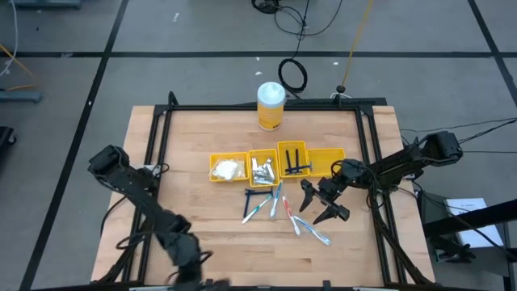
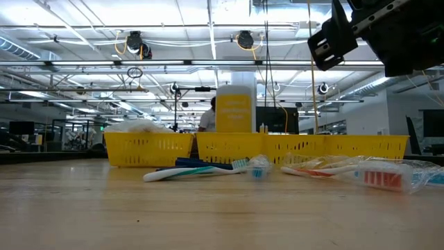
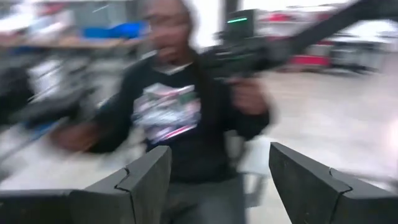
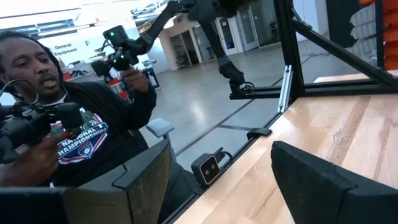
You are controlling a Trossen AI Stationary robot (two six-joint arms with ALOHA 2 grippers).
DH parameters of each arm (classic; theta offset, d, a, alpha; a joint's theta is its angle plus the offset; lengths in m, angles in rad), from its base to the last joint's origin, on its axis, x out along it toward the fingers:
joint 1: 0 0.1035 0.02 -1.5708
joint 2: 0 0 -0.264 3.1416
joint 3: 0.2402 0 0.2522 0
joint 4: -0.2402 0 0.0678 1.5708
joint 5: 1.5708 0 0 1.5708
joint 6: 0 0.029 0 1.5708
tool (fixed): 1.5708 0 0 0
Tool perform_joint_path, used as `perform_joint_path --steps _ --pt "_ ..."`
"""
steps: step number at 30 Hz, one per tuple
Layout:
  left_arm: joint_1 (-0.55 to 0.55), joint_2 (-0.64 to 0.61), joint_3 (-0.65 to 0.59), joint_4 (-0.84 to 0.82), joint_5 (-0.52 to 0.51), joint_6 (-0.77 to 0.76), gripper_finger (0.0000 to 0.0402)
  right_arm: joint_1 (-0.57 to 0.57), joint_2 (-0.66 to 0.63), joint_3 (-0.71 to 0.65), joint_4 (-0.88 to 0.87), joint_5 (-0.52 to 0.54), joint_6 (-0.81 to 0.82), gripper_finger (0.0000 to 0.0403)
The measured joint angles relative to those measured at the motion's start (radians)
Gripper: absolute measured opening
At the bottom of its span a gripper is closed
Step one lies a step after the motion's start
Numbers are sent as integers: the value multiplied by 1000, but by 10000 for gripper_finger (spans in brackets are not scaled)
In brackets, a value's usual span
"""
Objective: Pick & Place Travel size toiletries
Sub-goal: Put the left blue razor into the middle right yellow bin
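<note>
Inspecting from above, I found my right gripper (image 1: 321,201) spread wide, empty, above the slim white-blue-red toothbrushes (image 1: 275,207) loose on the wooden table (image 1: 194,218) before the yellow plastic bins (image 1: 277,164); my left gripper (image 1: 184,257), equally wide, was moving fast at the near edge.

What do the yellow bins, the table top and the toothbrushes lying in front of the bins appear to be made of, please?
Yellow bins: likely moulded plastic, since the low view shows slotted, lattice-like walls in one uniform glossy colour.
Table top: wood, apparently butcher-block, with visible planks and grain and a matte, light finish.
Toothbrushes: probably smooth plastic handles in teal and white; some look sealed in clear, shiny film, judging by the glints.
</note>
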Motion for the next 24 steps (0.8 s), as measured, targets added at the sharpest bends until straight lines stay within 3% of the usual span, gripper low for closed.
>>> perform_joint_path --steps 7,10,13,18,24 --pt "92 2 0 -90 -441 -244 267 20 -1 0 29 -2 1 263" --pt "122 5 -1 -87 -573 -357 267 20 -1 0 25 0 5 263" --pt "158 3 -1 -111 -691 -362 267 20 -1 0 25 0 4 263" --pt "219 5 -1 -165 -827 -373 267 20 -1 0 25 0 6 263" --pt "255 5 0 -345 -858 -365 267 20 -1 0 24 0 5 263"
